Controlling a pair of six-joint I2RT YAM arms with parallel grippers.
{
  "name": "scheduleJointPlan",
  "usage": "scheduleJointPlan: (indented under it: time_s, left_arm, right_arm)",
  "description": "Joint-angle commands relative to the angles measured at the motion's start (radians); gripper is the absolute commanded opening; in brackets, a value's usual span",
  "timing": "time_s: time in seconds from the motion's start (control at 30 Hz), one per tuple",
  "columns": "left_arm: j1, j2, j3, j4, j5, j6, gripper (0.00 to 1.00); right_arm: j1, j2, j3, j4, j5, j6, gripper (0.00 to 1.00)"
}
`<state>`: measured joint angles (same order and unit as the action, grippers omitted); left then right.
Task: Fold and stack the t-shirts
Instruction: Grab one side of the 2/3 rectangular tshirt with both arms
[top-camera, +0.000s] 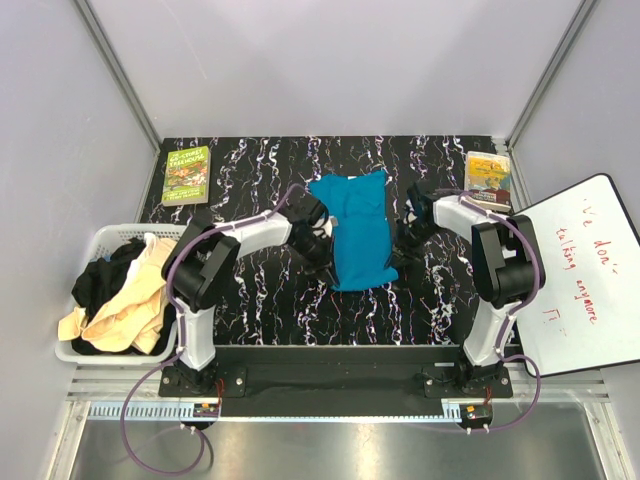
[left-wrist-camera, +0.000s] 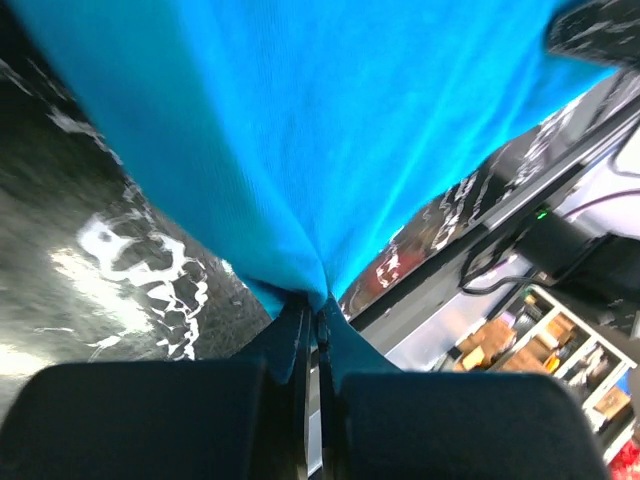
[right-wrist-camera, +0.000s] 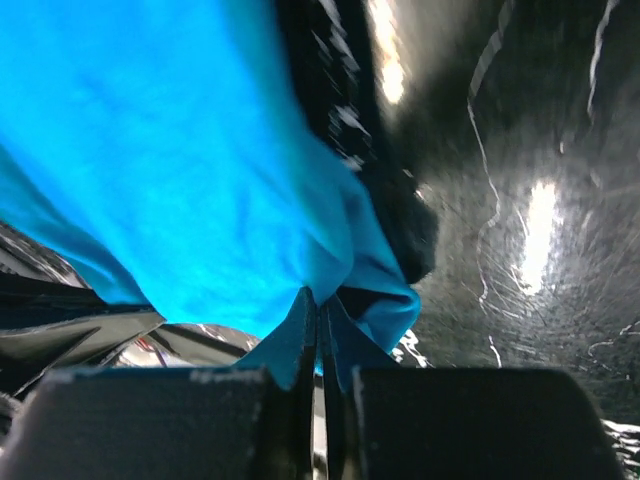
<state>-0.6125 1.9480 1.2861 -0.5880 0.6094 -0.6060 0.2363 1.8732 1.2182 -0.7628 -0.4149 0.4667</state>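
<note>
Far left, beside the table (top-camera: 260, 300): a white basket (top-camera: 105, 232) with a black shirt (top-camera: 105, 275) and a cream shirt (top-camera: 135, 300) heaped inside, spilling over the rim. At the back left corner of the table, a green book (top-camera: 186, 175), lying flat.

Next, the left gripper (top-camera: 322, 252) (left-wrist-camera: 318, 330), closed tight on the left edge of the blue shirt (top-camera: 360, 235) (left-wrist-camera: 300, 130) (right-wrist-camera: 150, 150), with a little bunch of cloth pinched between both fingers. In the middle of the table, the blue shirt itself, long and narrow, spread between the two grippers. On its right edge, the right gripper (top-camera: 402, 245) (right-wrist-camera: 318, 330), closed tight too, with a fold of blue cloth squeezed between its fingers.

At the back right corner, a yellow book (top-camera: 488, 178), lying flat. Far right, beside the table, a white board (top-camera: 590, 270) with red writing.
</note>
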Motion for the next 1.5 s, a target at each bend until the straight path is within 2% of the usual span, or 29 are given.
scheduleJointPlan:
  time_s: [0.0, 0.07, 0.1, 0.13, 0.2, 0.23, 0.27, 0.37, 0.47, 0.57, 0.7, 0.9, 1.0, 1.03, 1.1, 1.13, 1.17, 1.2, 1.27, 1.47]
  left_arm:
    - [-0.016, -0.047, -0.05, -0.051, 0.009, 0.012, 0.0]
    - [-0.021, -0.058, -0.079, -0.07, 0.004, 0.012, 0.0]
    - [-0.03, -0.063, -0.093, -0.073, 0.004, 0.011, 0.0]
    - [-0.035, -0.069, -0.106, -0.073, 0.001, 0.009, 0.0]
    - [-0.049, -0.089, -0.14, -0.076, -0.017, 0.008, 0.34]
    - [-0.053, -0.098, -0.149, -0.076, -0.034, 0.008, 0.48]
    - [-0.056, -0.122, -0.163, -0.075, -0.049, 0.006, 0.69]
    - [-0.07, -0.173, -0.185, -0.069, -0.106, -0.006, 0.91]
    - [-0.073, -0.19, -0.202, -0.049, -0.135, -0.024, 0.93]
    - [-0.076, -0.182, -0.222, -0.012, -0.154, -0.047, 0.9]
    - [-0.079, -0.153, -0.234, 0.037, -0.169, -0.074, 0.81]
    - [-0.079, -0.107, -0.215, 0.108, -0.18, -0.113, 0.72]
    - [-0.081, -0.083, -0.191, 0.125, -0.184, -0.12, 0.62]
    - [-0.079, -0.069, -0.177, 0.131, -0.192, -0.121, 0.57]
    - [-0.081, -0.051, -0.162, 0.136, -0.189, -0.121, 0.35]
    - [-0.079, -0.037, -0.15, 0.136, -0.189, -0.118, 0.27]
    - [-0.081, -0.034, -0.145, 0.136, -0.191, -0.117, 0.05]
    - [-0.079, -0.032, -0.142, 0.136, -0.192, -0.115, 0.0]
    - [-0.079, -0.04, -0.142, 0.134, -0.189, -0.106, 0.0]
    - [-0.081, -0.141, -0.16, 0.05, -0.189, -0.069, 0.0]
  right_arm:
    - [-0.002, -0.016, -0.054, -0.039, -0.053, -0.03, 0.02]
    - [-0.002, -0.022, -0.088, -0.043, -0.062, -0.036, 0.04]
    - [-0.002, -0.023, -0.104, -0.044, -0.064, -0.043, 0.23]
    - [-0.002, -0.038, -0.114, -0.044, -0.064, -0.049, 0.33]
    - [-0.002, -0.065, -0.127, -0.046, -0.047, -0.06, 0.51]
    - [0.0, -0.104, -0.131, -0.047, -0.038, -0.062, 0.61]
    - [-0.002, -0.129, -0.132, -0.049, -0.019, -0.063, 0.65]
    - [-0.002, -0.207, -0.135, -0.053, 0.007, -0.051, 0.7]
    - [-0.002, -0.227, -0.152, -0.056, 0.011, -0.033, 0.72]
    - [-0.002, -0.2, -0.21, -0.05, 0.01, -0.017, 0.7]
    - [-0.002, -0.169, -0.266, -0.032, 0.027, -0.01, 0.69]
    - [-0.002, -0.164, -0.336, 0.043, 0.021, 0.019, 0.67]
    - [-0.003, -0.154, -0.362, 0.117, -0.016, 0.058, 0.63]
    - [-0.002, -0.152, -0.365, 0.134, -0.036, 0.065, 0.6]
    - [-0.002, -0.143, -0.373, 0.181, -0.051, 0.09, 0.52]
    - [-0.002, -0.143, -0.373, 0.194, -0.062, 0.093, 0.37]
    - [-0.002, -0.141, -0.373, 0.218, -0.068, 0.098, 0.31]
    - [-0.002, -0.147, -0.373, 0.224, -0.068, 0.099, 0.24]
    - [-0.002, -0.157, -0.367, 0.237, -0.073, 0.102, 0.12]
    - [-0.002, -0.261, -0.342, 0.169, -0.09, 0.099, 0.04]
